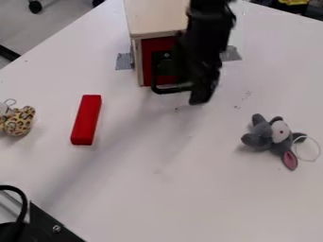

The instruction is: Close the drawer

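White table (195, 203) spreads under everything. The black robot arm hangs down from the top edge, its gripper (200, 94) low in front of the box's right side; whether it is open, closed or gripping anything, I cannot tell.

Beside and partly behind it, at the table's far side, stands a pale wooden box (156, 18). The red drawer (148, 61) is in its front, its face about level with the box's front edge. A black handle (155, 78) stands out from the drawer and reaches toward the gripper; contact between them is unclear.

Black metal gear (50, 224) with a cable sits in the near left corner. Right of centre lies a grey plush toy (271, 137) with a looped white string. Left of centre lies a long red block (86, 119), and at the left edge a smaller spotted plush toy (19, 121). Grey tape (124, 61) shows beside the box.
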